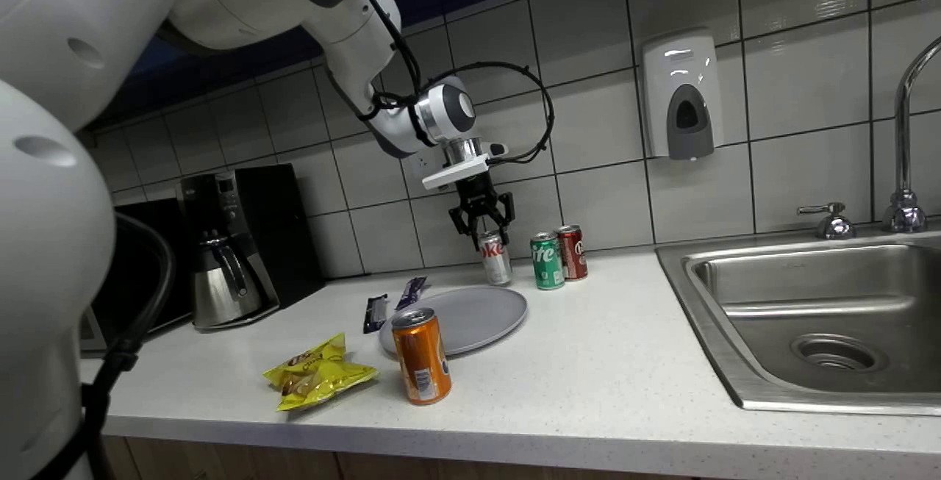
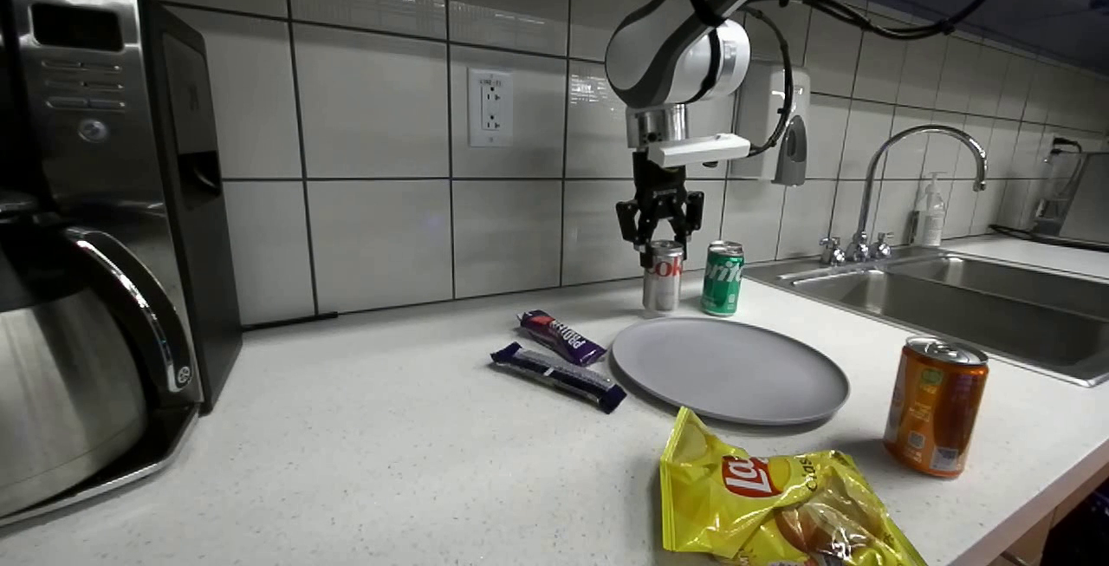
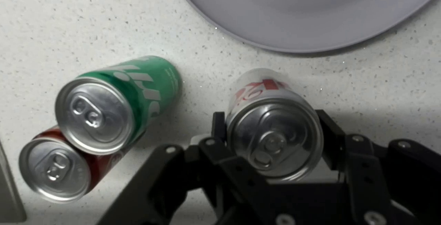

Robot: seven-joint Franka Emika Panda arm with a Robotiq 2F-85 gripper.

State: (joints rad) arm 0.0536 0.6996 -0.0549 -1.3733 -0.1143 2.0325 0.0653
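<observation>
In an exterior view, from left to right, I see the coffee maker (image 1: 276, 223), the yellow chip bag (image 1: 317, 378), two purple bars (image 1: 376, 313) and the orange can (image 1: 421, 359). It is on the table (image 1: 610, 340) in front of the gray plate (image 1: 478, 318). Behind the plate, my gripper (image 1: 490, 240) squeezes the silver Coke can (image 1: 497, 264) from both sides. Next come the green can (image 1: 547, 263), the dark red can (image 1: 574, 253) and the metal sink (image 1: 711, 333).
</observation>
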